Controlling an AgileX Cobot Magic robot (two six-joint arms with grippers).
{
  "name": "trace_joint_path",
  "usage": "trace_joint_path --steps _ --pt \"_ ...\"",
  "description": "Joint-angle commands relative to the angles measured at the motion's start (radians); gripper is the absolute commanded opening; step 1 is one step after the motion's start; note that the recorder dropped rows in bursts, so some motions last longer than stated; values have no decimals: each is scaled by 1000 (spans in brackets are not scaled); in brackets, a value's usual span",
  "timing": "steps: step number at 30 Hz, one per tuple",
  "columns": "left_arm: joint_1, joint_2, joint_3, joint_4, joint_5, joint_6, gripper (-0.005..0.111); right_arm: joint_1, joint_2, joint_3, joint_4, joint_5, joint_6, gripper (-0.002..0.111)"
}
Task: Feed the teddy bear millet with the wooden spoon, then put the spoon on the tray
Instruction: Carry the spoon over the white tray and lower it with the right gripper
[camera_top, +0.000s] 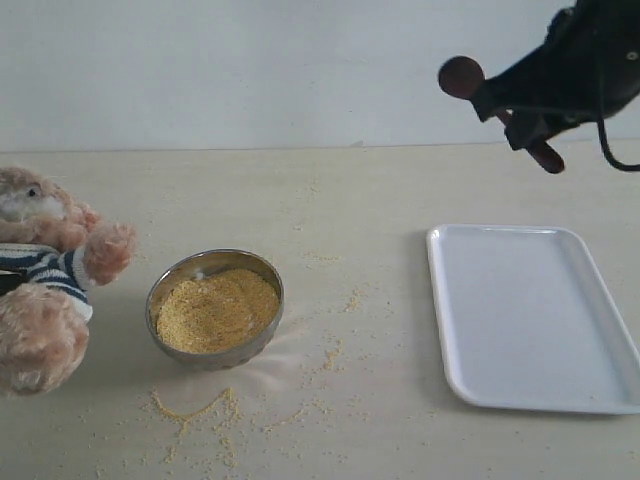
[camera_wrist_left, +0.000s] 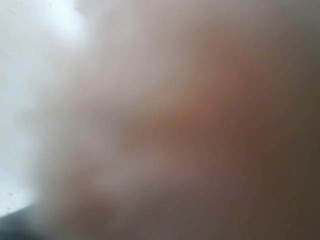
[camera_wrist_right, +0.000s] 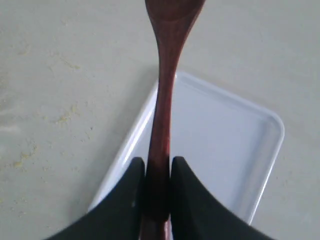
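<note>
Exterior view: nothing here carries writing that can be read. The teddy bear's (camera_top: 45, 290) striped shirt is plainly visible across its chest, and the frame edge cuts off the bear on its side away from the tray (camera_top: 530, 310).

The right tool (camera_top: 505, 105) is clenched on the handle of the wooden spoon (camera_top: 461, 77), which it holds high in the air, above the tray's far end. The oval bowl of the spoon points away from the tray, toward the bear's side. Whether it carries any grain cannot be made out. The arm behind the tool is cut off by the frame.

In the right wrist view the dark fingers (camera_wrist_right: 125, 200) press the handle (camera_wrist_right: 162, 100) from both sides, with the white tray (camera_wrist_right: 225, 140) lying on the desk (camera_wrist_right: 60, 75) below.

A steel bowl (camera_top: 160, 290) heaped with millet (camera_top: 215, 310) stands well apart from the tray, between it and the bear. Stray grains lie scattered on the desk (camera_top: 350, 200) around that bowl, some toward the tray.

The left wrist view is only a brownish blur against something pale. I cannot tell whether the left tool is clenched or released.
</note>
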Motion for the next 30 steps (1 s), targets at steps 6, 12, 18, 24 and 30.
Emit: trace_joint_path --steps 6,12,18,24,30 --pt "3 -9 -3 -34 31 26 5 -102 -7 223 -5 -119 -63 0" --pt "3 -9 -3 -32 31 51 5 -102 -5 340 -5 -308 -63 0" --pt "3 -9 -3 -32 31 58 5 -102 -5 430 -5 -527 -60 0" --pt "3 -9 -3 -30 31 88 5 -102 68 452 -3 -555 -44 0" --pt "3 -9 -3 -27 31 91 5 -102 183 452 16 -531 -37 0"
